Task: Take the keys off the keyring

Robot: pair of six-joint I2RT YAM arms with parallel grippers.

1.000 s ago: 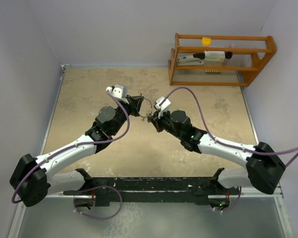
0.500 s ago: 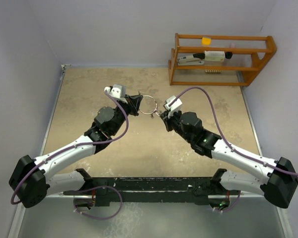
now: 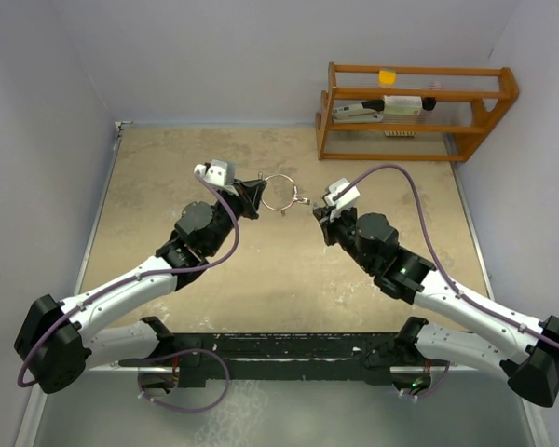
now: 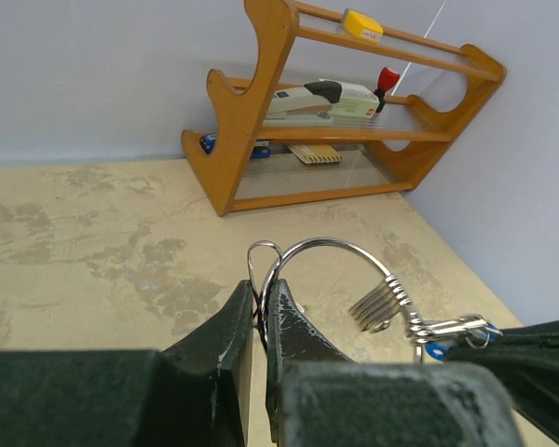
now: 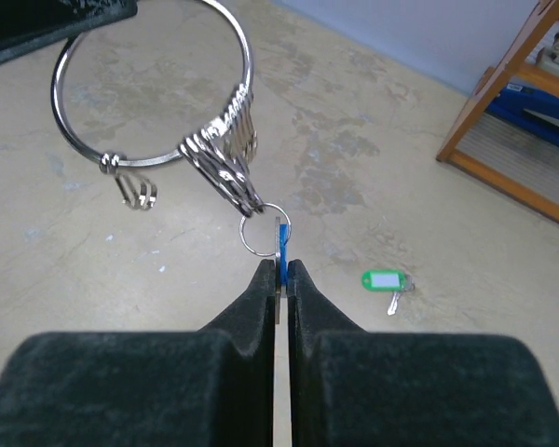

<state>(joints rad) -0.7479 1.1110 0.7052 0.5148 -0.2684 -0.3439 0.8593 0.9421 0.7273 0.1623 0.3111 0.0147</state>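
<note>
The keyring (image 3: 279, 178) is a silver wire ring held in the air between both arms. My left gripper (image 3: 258, 196) is shut on its wire; the left wrist view shows the jaws (image 4: 261, 303) pinching the ring (image 4: 340, 241). A bunch of small silver rings (image 5: 225, 158) hangs on the keyring (image 5: 248, 60), and one small ring (image 5: 260, 229) carries the blue-headed key (image 5: 281, 238). My right gripper (image 5: 279, 270) is shut on that key, and in the top view it (image 3: 315, 207) sits just right of the ring. A green-headed key (image 5: 384, 281) lies loose on the table.
A wooden rack (image 3: 415, 112) with a stapler and small items stands at the back right, also in the left wrist view (image 4: 345, 102). A small wire clip (image 5: 135, 191) hangs on the ring. Grey walls close in the beige table (image 3: 168, 168).
My right gripper has drawn back to the right and up with the blue key, and the ring now hangs stretched between both grippers. The left gripper has hardly moved.
</note>
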